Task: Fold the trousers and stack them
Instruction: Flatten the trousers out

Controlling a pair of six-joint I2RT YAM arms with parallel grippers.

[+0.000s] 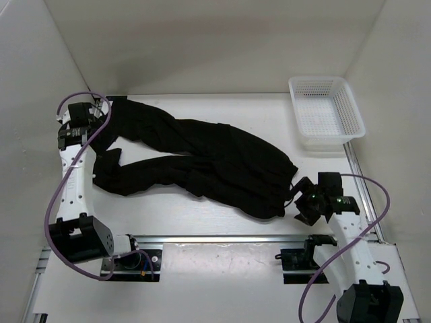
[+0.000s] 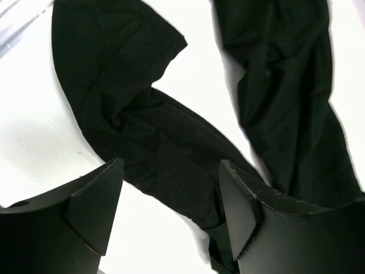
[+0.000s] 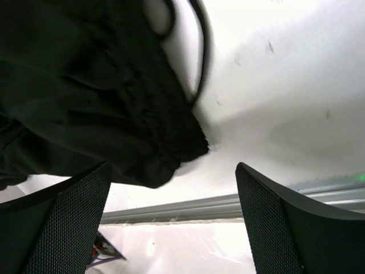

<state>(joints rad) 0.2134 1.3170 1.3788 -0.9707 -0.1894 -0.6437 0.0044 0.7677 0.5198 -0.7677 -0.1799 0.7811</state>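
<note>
Top external: black trousers [image 1: 222, 161] lie flat but wrinkled across the middle of the white surface [image 1: 202, 222]. The bunched waist end is at the right, and the two legs run left and split apart toward the far-left corner. Left claw [image 1: 101, 109] sits at the end of the upper leg, near the far-left edge. Right claw [image 1: 295, 196] is just beside the waist end, at its near-right edge. White mesh basket [image 1: 326, 140] is in the far-right corner, well apart from the fabric.

Left wrist: left claw [image 2: 171, 211] is spread wide and pinching nothing. Trousers [image 2: 142, 142] are below it, with a leg hem and folds in view.

Right wrist: right claw [image 3: 171, 222] is spread wide with nothing between the fingers. The gathered edge of the trousers [image 3: 85, 103] is at upper left, not gripped. A thin dark cord [image 3: 201, 57] loops out of the fabric. Metal rail [image 3: 199, 205] crosses low in the view.
</note>
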